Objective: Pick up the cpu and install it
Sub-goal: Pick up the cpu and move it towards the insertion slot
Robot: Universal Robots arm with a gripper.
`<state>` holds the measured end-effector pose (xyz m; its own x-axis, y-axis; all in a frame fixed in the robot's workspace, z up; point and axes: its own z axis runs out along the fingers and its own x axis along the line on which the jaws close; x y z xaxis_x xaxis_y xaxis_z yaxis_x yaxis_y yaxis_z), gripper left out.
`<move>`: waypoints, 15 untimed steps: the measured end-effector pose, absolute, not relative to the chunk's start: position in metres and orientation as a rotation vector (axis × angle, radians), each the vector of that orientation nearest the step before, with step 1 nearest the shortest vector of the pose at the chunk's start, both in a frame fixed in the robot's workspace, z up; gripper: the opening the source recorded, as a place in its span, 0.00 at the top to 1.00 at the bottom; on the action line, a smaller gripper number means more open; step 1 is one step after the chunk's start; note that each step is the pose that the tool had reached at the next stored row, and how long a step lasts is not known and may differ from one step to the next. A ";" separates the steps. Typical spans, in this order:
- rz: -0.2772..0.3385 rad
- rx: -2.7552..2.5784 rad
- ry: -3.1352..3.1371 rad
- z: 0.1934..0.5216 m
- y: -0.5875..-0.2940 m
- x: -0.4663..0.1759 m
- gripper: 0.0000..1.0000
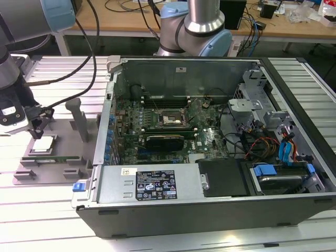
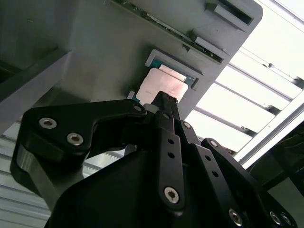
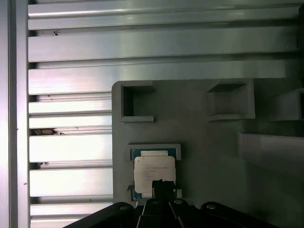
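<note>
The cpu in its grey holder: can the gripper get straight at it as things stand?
Probably yes. The gripper hangs just above the cpu, whose top lies bare in the holder, with nothing between them.

cpu [image 3: 154, 171]: pale silver top, thin blue-green rim, looks slightly pinkish in the second wrist view. Gripper [image 2: 164, 99]: matte black, silver screw heads. Tray [image 1: 31, 176]: flat mid-grey. Table [image 1: 52, 220]: bright aluminium, long parallel ribs. Arm [image 1: 205, 16]: silver tube, pale blue joint caps. Case [image 1: 220, 210]: grey steel. Motherboard [image 1: 210, 139]: dark green. Clip [image 1: 79, 186]: blue. Cable bundle [image 1: 262, 143]: red, orange, yellow. Label [image 1: 156, 185]: black on white.
</note>
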<state>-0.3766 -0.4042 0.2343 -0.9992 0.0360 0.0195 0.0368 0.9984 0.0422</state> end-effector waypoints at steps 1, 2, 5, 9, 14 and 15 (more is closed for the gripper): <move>-0.066 -0.057 -3.122 0.234 -0.404 -0.377 0.89; -0.067 -0.057 -3.122 0.234 -0.404 -0.377 0.89; -0.067 -0.056 -3.122 0.234 -0.404 -0.377 0.89; -0.067 -0.056 -3.122 0.234 -0.404 -0.377 0.64; -0.067 -0.056 -3.122 0.233 -0.404 -0.377 0.40; -0.067 -0.056 -3.122 0.231 -0.404 -0.377 0.40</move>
